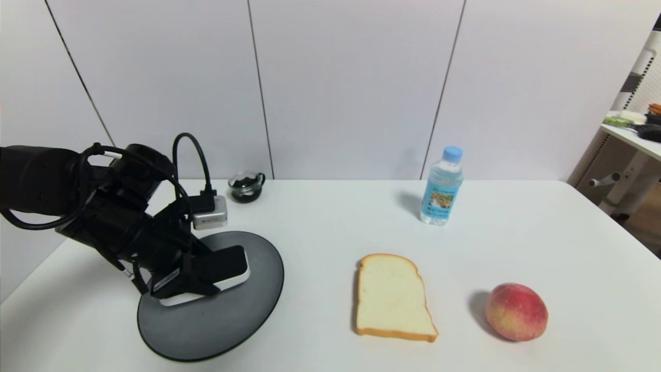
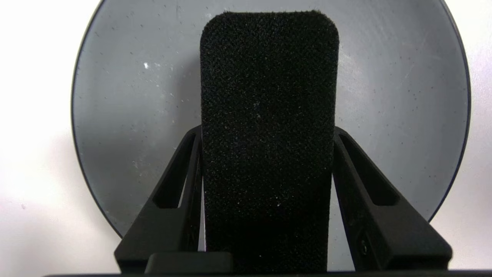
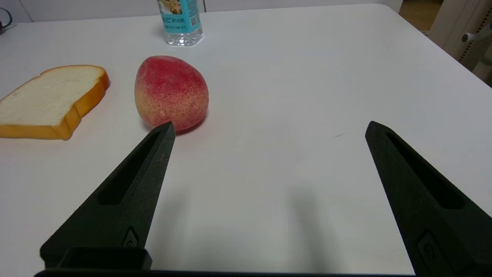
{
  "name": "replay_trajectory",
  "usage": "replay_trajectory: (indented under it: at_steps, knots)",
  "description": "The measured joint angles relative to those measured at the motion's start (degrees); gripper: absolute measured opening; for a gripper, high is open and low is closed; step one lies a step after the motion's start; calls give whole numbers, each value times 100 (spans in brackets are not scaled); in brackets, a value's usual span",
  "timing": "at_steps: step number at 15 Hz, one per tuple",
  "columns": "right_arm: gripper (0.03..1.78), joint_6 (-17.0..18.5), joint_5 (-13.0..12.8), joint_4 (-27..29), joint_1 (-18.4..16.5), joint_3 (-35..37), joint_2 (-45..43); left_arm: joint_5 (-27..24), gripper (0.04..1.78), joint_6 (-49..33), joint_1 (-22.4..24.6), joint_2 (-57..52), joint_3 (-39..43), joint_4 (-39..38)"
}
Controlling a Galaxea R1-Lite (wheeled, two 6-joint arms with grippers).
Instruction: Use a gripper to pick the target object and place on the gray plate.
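The left gripper [image 1: 199, 281] is clamped on the eraser [image 1: 227, 266], its fingers [image 2: 184, 181] pressed against both long sides, holding it over the gray plate [image 1: 222, 325]; whether the block touches the plate is unclear. The right gripper [image 3: 269, 130] hangs above bare table [image 1: 330, 227] with its fingers spread wide, near the peach [image 1: 516, 311]. A small glass cup [image 1: 246, 186] holds something dark; the water bottle [image 1: 441, 186] stands capped behind the bread slice [image 1: 392, 297]

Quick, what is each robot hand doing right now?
Left tool: closed on the eraser, over the gray plate.
Right tool: open, holding nothing, above the table near the peach.
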Motion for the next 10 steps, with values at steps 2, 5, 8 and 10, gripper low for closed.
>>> replay_trajectory:
  at_steps: [2,5,8,10]
  knots:
    - [171,2,0,5,0,0,0,-2,100,7,-52,-11,59,2]
    - [171,2,1,0,2,0,0,7,100,7,-65,-17,78,-7]
    - [171,0,1,0,-2,0,0,13,100,10,-72,-55,44,-16]
    - [171,2,1,2,0,0,0,18,100,7,-78,-118,35,-16]
